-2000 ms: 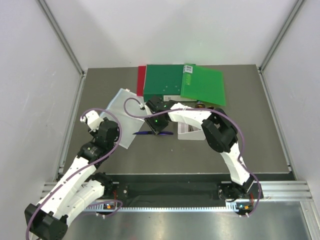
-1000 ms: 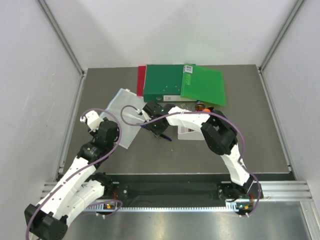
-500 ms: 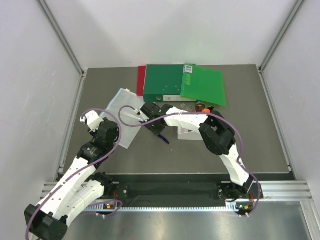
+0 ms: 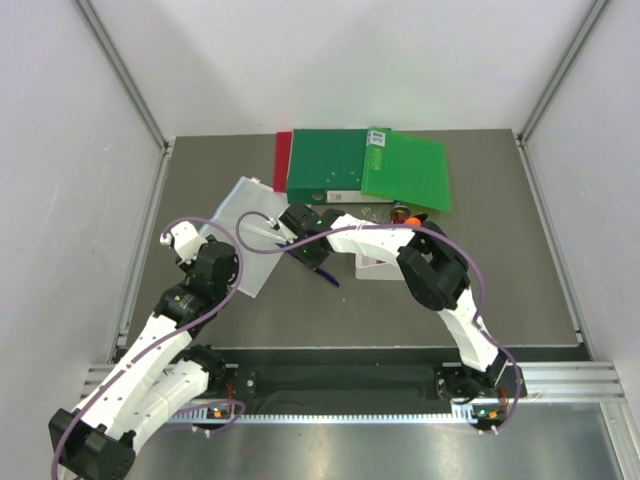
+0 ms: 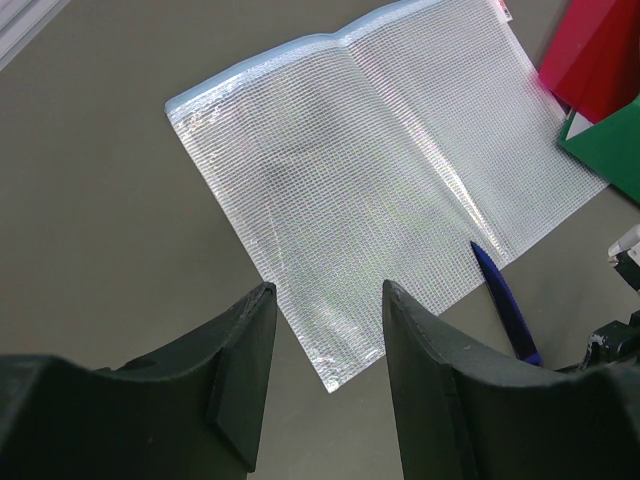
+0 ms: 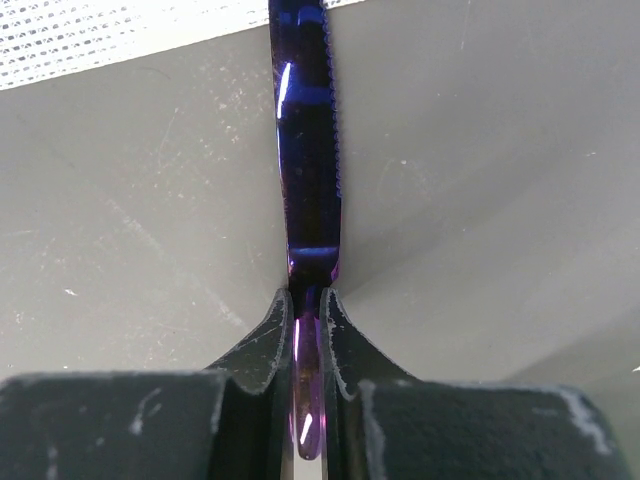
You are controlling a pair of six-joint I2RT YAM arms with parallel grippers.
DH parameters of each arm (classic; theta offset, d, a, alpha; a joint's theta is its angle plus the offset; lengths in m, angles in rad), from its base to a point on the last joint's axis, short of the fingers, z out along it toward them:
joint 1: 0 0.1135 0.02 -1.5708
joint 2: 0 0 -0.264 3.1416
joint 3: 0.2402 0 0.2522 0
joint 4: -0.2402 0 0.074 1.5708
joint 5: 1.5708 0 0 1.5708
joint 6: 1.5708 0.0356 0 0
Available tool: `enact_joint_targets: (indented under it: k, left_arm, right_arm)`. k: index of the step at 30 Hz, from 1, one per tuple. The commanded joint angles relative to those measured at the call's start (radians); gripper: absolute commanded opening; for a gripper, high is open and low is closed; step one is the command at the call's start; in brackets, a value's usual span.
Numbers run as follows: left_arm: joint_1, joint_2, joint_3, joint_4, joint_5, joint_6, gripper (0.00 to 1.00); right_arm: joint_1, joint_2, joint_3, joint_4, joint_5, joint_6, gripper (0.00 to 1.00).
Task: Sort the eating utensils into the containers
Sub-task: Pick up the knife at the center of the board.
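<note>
- The dark blue knife (image 6: 305, 130) is slim, glossy metal with a violet sheen and fine serrations down one edge of its blade.
- Its handle sits pinched in the right tool (image 6: 307, 300), whose two black fingers are closed tight on it. The blade points away from the tool towards the mesh pouch.
- The knife's tip reaches the near edge of the mesh pouch (image 5: 380, 160), a flat, see-through plastic sleeve with a woven grid texture and a crease across it.
- From above, the knife lies left of centre on the matte grey tabletop (image 4: 500, 260), just left of the white bin (image 4: 372, 266).
- I can't tell whether the blade rests on the tabletop or hangs just above it.
- The bin is hard white plastic, mostly hidden under the right arm.
- The left tool (image 5: 330, 290) hovers over the pouch's near corner, fingers roughly half apart, holding nothing.
- Smooth flat folders, green (image 4: 370, 165) over red (image 4: 283, 160), lie at the far side of the tabletop.
</note>
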Motion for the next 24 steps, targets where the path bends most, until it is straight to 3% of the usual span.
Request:
enact_joint_targets:
  k: [1, 7, 13, 24]
  left_arm:
    - [0.003, -0.012, -0.01, 0.02, -0.011, 0.008, 0.52]
    - [0.003, -0.013, -0.008, 0.018, -0.014, 0.008, 0.52]
    - [0.003, -0.024, -0.008, 0.018, -0.017, 0.007, 0.52]
    - [0.005, -0.012, -0.013, 0.029, -0.012, 0.005, 0.52]
  right_arm:
    - [0.007, 0.107, -0.113, -0.011, 0.044, 0.018, 0.0]
    - [0.003, 0.041, -0.139, 0.039, 0.037, 0.033, 0.0]
    - [-0.068, -0.019, -0.164, 0.078, -0.115, 0.134, 0.0]
    - [-0.06, -0.091, -0.265, 0.072, 0.018, 0.242, 0.0]
